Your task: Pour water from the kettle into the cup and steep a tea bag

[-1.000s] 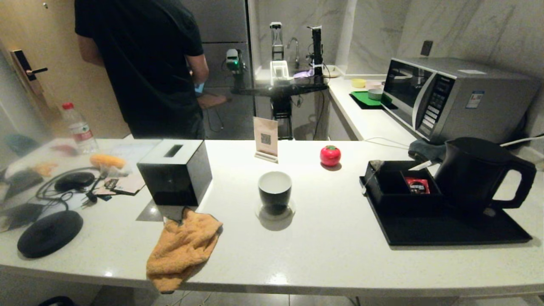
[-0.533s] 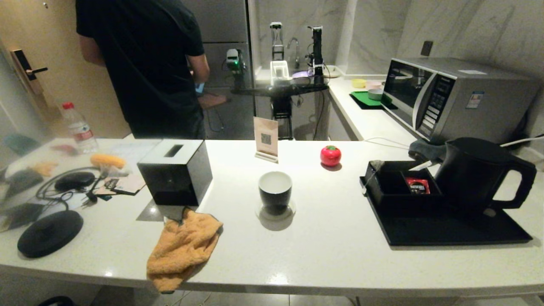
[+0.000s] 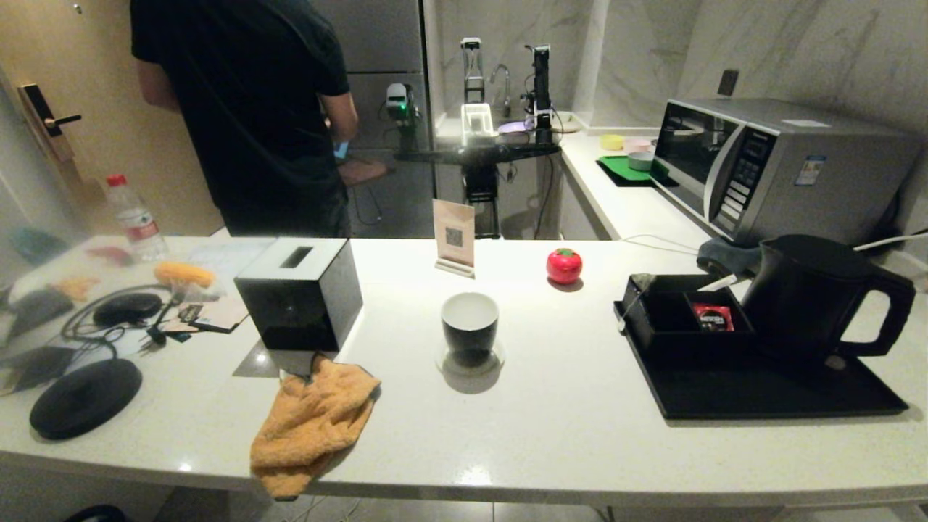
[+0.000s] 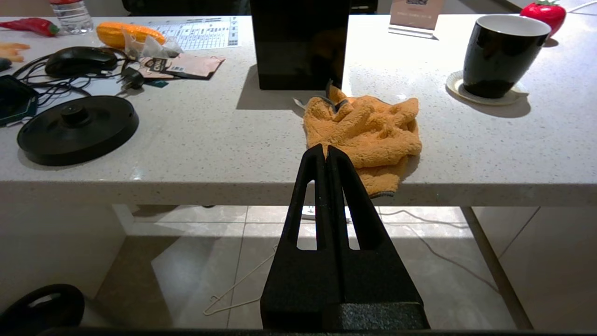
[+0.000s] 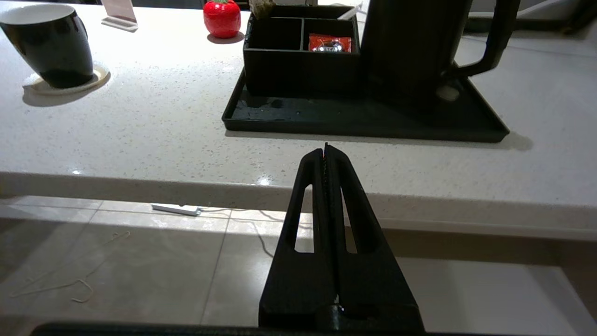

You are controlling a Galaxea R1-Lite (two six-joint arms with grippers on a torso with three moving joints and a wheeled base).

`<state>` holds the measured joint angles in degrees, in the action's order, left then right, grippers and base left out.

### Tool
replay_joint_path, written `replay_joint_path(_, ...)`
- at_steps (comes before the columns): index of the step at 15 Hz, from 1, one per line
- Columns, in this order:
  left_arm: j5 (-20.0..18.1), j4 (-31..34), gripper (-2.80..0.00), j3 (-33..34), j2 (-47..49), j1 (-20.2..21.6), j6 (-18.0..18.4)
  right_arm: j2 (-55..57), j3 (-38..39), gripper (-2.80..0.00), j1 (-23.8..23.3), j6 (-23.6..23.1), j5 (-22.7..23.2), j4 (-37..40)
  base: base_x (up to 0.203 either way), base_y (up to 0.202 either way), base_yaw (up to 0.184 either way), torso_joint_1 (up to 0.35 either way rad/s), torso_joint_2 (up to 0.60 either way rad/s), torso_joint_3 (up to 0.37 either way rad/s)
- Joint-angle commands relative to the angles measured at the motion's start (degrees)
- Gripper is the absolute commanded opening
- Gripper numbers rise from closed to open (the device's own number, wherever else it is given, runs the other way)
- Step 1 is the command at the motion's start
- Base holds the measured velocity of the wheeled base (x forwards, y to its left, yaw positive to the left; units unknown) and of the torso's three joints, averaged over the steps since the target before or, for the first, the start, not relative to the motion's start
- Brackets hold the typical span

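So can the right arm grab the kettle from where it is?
Probably yes. The right gripper hangs shut, off the counter's near edge, almost in line with the kettle. The kettle stands on the tray, handle on the open side. Only the low tray rim lies between.

kettle (image 5: 410, 46) top cropped above right gripper (image 5: 325, 148) | tissue box (image 4: 299, 44) top cut off beyond left gripper (image 4: 324, 150) | sachet (image 3: 711, 316) print unreadable
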<state>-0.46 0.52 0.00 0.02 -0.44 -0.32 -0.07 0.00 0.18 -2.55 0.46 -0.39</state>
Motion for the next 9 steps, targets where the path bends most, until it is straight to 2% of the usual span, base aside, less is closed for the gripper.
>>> replay_joint_path(1, -0.1, 0.0, -2.80, 0.0, 0.0, 0.0, 0.0, 0.1, 0.0, -2.80, 0.1, -2.4, 0.1, -1.5, 0.000, 0.000, 0.000, 0.000, 0.00, 0.000)
replay_joint_path(4, -0.1, 0.0, -2.80, 0.0, 0.0, 0.0, 0.0, 0.1, -4.3, -2.80, 0.1, -2.4, 1.5, -1.3, 0.000, 0.000, 0.000, 0.000, 0.00, 0.000)
replay_joint_path(6, -0.1, 0.0, -2.80, 0.0, 0.0, 0.0, 0.0, 0.4, -9.8, -2.80, 0.1, -2.3, 2.4, 2.6, 0.000, 0.000, 0.000, 0.000, 0.00, 0.000)
replay_joint_path(9, -0.1, 0.0, -2.80, 0.0, 0.0, 0.0, 0.0, 7.3, -14.6, -2.80, -0.2, -1.1, 1.6, 2.3, 0.000, 0.000, 0.000, 0.000, 0.00, 0.000)
